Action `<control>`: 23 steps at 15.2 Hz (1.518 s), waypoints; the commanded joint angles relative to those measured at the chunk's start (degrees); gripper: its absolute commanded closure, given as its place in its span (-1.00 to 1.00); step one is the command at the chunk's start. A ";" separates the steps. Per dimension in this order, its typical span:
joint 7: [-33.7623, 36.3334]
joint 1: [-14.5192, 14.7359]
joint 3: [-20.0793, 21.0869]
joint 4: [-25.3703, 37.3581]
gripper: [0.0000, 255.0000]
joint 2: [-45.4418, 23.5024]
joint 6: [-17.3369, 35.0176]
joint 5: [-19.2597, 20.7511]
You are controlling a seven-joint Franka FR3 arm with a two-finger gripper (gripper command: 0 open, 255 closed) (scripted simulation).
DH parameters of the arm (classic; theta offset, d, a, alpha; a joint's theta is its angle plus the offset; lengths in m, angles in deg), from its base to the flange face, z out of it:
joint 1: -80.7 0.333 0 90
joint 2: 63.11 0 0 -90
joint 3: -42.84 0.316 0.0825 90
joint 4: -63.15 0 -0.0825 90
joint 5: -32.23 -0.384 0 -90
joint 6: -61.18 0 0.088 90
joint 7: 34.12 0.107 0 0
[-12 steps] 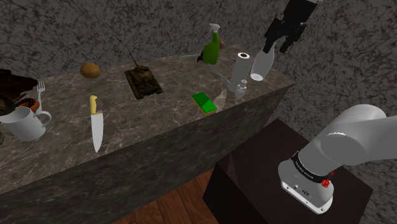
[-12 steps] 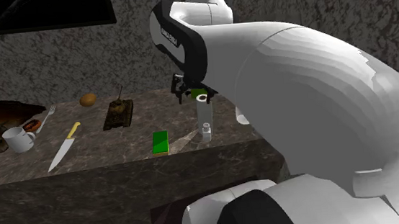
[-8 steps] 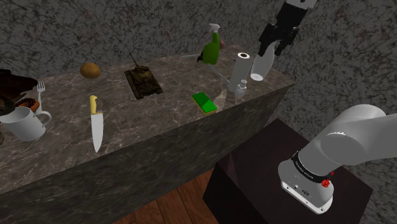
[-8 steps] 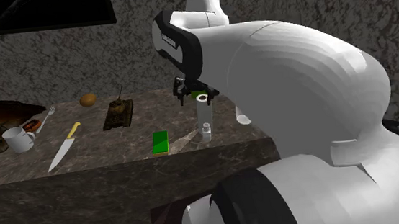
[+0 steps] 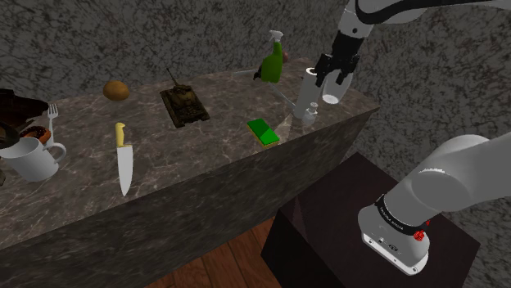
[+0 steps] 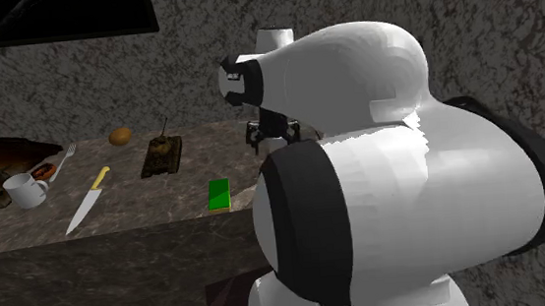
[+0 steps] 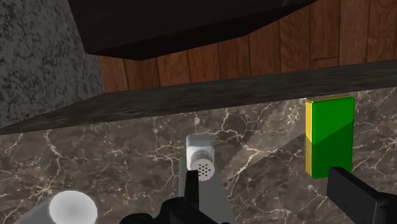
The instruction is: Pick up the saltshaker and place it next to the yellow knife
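The saltshaker (image 7: 201, 161), small and white with a perforated top, stands near the counter's edge; in the shoulder view the saltshaker (image 5: 309, 113) is at the counter's right end. My gripper (image 5: 332, 75) hangs open above it and slightly to the right. In the wrist view my gripper (image 7: 270, 197) has its fingers apart, the shaker lying just beyond one fingertip (image 7: 190, 188), untouched. The yellow-handled knife (image 5: 123, 159) lies flat far to the shoulder view's left; the same knife (image 6: 87, 200) lies beside a mug.
The marble counter (image 5: 213, 155) carries a green sponge (image 5: 264, 130), a toy tank (image 5: 184, 104), a green spray bottle (image 5: 273, 61), a potato (image 5: 115, 90), a white mug (image 5: 31, 158) and a fork (image 5: 52, 114). A tall white cylinder (image 5: 310, 86) and a white bottle (image 5: 332, 96) crowd the shaker.
The gripper has come down and toward the shoulder view's left, from beyond the counter's right end to just above the shaker. Nothing on the counter has moved.
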 commanded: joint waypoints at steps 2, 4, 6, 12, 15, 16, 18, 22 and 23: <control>-0.51 -0.64 -0.64 -0.47 -1.00 -5.72 5.61 1.05; -0.60 -0.99 -0.95 0.00 -1.00 -9.66 8.65 1.65; -0.65 -1.35 -1.27 0.76 -1.00 -13.72 11.55 2.23; -0.80 -1.55 -1.59 -0.20 -1.00 -18.27 16.76 2.45; -0.96 -1.52 -1.65 -1.50 -1.00 -19.94 19.74 2.25; -0.96 -1.52 -1.65 -1.52 -1.00 -19.93 19.74 2.26; -0.96 -1.52 -1.65 -1.50 -1.00 -19.94 19.74 2.25; -0.96 -1.52 -1.65 -1.50 -1.00 -19.94 19.74 2.25; -0.96 -1.52 -1.65 -1.50 -1.00 -19.94 19.72 2.25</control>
